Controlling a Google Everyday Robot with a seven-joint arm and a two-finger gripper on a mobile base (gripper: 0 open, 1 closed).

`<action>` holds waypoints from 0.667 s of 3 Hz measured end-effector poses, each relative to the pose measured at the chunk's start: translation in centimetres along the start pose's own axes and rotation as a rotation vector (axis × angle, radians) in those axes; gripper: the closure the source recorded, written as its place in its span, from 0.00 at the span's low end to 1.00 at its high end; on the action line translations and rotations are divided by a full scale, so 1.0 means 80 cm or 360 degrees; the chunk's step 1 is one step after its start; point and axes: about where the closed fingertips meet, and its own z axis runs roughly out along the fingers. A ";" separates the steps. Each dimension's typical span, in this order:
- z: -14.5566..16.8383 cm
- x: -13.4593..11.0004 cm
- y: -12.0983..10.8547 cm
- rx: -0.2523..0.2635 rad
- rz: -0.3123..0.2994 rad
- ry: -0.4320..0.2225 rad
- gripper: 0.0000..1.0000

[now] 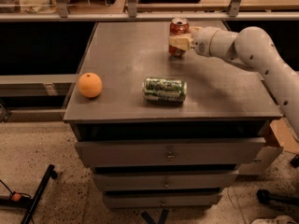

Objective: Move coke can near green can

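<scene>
Camera view has the tool [179,42] closed around the upright coke can [179,28] at the far side of the table [121,55], well apart from the green can [164,89] lying on its side.

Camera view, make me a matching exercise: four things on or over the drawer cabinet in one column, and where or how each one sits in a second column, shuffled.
Things:
1. coke can
2. green can
3. orange
4. gripper

Places or states:
A. lying on its side, near the front middle of the tabletop
B. near the tabletop's front left corner
C. upright, toward the back of the tabletop
D. reaching in from the right, closed on the coke can

Pairs: 1-C, 2-A, 3-B, 4-D
</scene>
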 end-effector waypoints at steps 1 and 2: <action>0.001 -0.001 0.000 0.0000 0.0000 0.0000 1.00; 0.002 -0.015 0.011 -0.0082 0.0030 -0.0048 1.00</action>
